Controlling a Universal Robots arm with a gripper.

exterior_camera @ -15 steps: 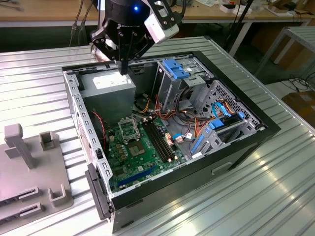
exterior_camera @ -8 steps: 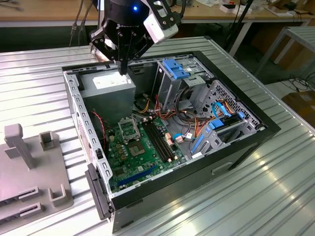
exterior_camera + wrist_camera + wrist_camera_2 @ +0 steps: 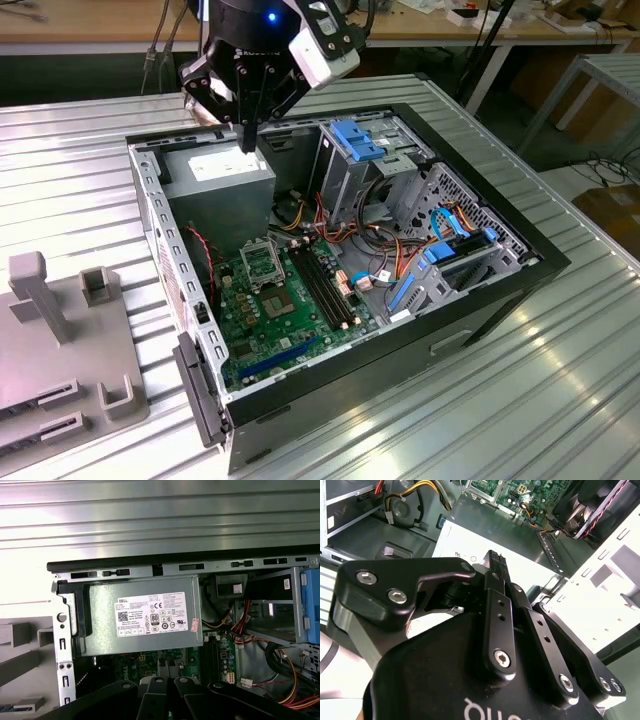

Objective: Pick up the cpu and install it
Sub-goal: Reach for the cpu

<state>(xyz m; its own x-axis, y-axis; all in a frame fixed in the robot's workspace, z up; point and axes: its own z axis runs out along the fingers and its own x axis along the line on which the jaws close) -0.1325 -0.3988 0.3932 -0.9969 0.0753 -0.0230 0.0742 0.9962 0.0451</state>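
My gripper [image 3: 247, 135] hangs high over the open computer case [image 3: 520, 262], above the grey power supply box with the white label [image 3: 220, 175]. Its two black fingers point down and meet at the tips, shut, with nothing showing between them in the second wrist view [image 3: 495, 560]. The cpu is out of view. Down on the green motherboard [image 3: 290, 310], the square metal socket frame [image 3: 262, 262] stands tilted open, well below the gripper and nearer the camera. The first wrist view looks straight down on the power supply box [image 3: 145, 615].
Blue drive brackets [image 3: 355, 140] and bundles of coloured cables [image 3: 390, 255] fill the case on the exterior view's right. A grey fixture with upright posts [image 3: 60, 340] stands on the ribbed metal table [image 3: 520, 400] at the exterior view's left. The case walls rise around the motherboard.
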